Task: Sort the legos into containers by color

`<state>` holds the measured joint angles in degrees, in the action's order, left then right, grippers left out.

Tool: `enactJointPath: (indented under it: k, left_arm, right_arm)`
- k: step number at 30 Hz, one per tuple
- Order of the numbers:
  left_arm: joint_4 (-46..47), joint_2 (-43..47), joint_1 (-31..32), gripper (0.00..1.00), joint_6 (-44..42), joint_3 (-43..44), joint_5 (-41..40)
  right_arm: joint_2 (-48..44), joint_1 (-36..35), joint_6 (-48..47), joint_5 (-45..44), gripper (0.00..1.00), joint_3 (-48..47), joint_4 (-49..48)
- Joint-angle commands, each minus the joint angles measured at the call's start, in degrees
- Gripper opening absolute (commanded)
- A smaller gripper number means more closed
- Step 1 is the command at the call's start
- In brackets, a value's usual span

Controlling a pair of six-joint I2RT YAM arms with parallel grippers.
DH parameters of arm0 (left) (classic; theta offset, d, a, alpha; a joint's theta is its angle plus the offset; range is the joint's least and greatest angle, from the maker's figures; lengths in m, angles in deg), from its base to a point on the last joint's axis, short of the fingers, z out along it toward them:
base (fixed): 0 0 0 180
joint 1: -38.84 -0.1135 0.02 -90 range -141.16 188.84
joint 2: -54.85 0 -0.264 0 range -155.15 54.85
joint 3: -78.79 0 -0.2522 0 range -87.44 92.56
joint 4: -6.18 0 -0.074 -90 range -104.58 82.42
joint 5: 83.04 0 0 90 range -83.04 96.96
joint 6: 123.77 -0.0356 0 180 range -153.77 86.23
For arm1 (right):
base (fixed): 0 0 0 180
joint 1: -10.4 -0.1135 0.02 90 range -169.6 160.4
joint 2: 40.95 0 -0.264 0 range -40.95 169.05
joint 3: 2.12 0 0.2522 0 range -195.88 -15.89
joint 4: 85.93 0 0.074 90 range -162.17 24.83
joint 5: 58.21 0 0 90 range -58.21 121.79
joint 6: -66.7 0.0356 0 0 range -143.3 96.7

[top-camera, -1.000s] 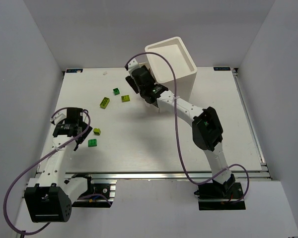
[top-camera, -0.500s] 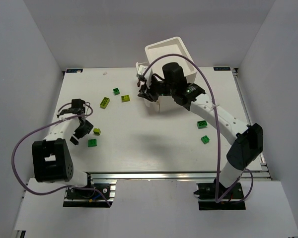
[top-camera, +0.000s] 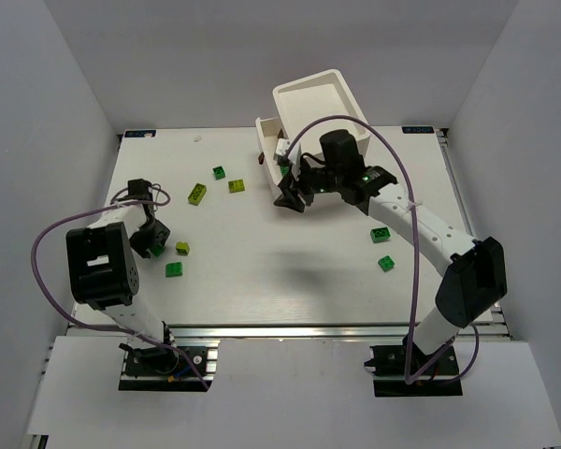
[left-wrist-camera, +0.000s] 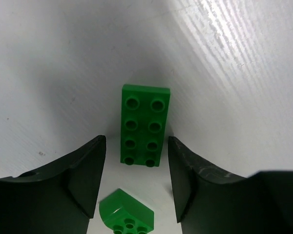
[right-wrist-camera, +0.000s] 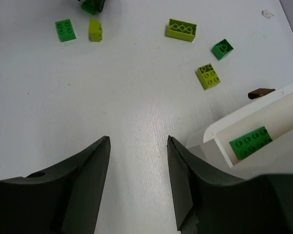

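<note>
**Legos: light, hard, best pinched across the long sides**

Legos lie scattered on the white desk (top-camera: 262,271). A dark green one (top-camera: 220,172) and two yellow-green ones (top-camera: 197,194) sit toward the far left, and two green ones (top-camera: 380,234) sit on the right. One green two-by-four brick (right-wrist-camera: 250,142) lies studs-up in the pulled-out drawer (right-wrist-camera: 212,139) of the white cabinet (top-camera: 323,112).

My left fingers (left-wrist-camera: 85,170) are spread wide and hold nothing. A second green two-by-four (left-wrist-camera: 144,125) lies flat on the desk, its near end between the tips with a gap on each side. A smaller green piece with a rounded corner (left-wrist-camera: 126,217) sits nearer my wrist; I cannot tell whether it touches anything. My right fingers (right-wrist-camera: 88,175) are just as wide apart and empty, hovering over bare desk just beside the drawer.

I judge these bricks light, rigid and hard to damage. Their smooth sides are probably slippery, so a skewed pinch could squirt one out. I would close squarely on the two long flat sides, at mid-length, below the studs.

I can read no lettering anywhere. A small blue label (top-camera: 136,134) at the desk's far corner is too small to make out, and the stud tops show no legible mark.
</note>
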<state>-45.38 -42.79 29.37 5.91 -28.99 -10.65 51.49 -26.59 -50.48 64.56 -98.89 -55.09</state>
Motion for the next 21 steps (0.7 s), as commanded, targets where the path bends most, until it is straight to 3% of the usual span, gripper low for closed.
enactJointPath:
  k: [1, 5, 11, 12, 16, 19, 21]
  left_arm:
    - [2.2, -0.4, -0.7, 0.63, -1.1, 1.6, 1.9]
    - [2.2, -2.4, -1.2, 0.54, -1.5, 2.0, 2.6]
    - [3.4, -0.4, -1.8, 0.16, -4.0, 0.6, 6.3]
    - [4.1, 1.6, -1.8, 0.04, -4.5, 0.5, 7.3]
    - [7.6, 9.3, -0.5, 0.0, -7.0, 1.3, 13.8]
    - [12.0, 13.7, 0.0, 0.0, -7.0, 1.9, 26.4]
    - [21.0, 15.9, 0.5, 0.0, -3.4, 0.6, 36.9]
  right_arm:
    - [-4.3, 1.0, 0.8, 1.9, 0.56, 1.1, -1.3]
    - [-4.4, 2.1, 2.1, 2.6, 0.56, 1.5, -1.9]
    - [-5.3, 2.9, 3.4, 2.4, 0.56, 2.3, -2.8]
    - [-5.4, 3.2, 3.5, 2.3, 0.56, 2.5, -2.6]
    - [-7.1, 4.1, 5.8, 2.1, 0.58, 3.5, -3.7]
    - [-8.1, 5.4, 7.3, 1.8, 0.58, 4.0, -4.5]
    - [-8.3, 6.0, 8.7, 0.7, 0.58, 4.1, -5.6]
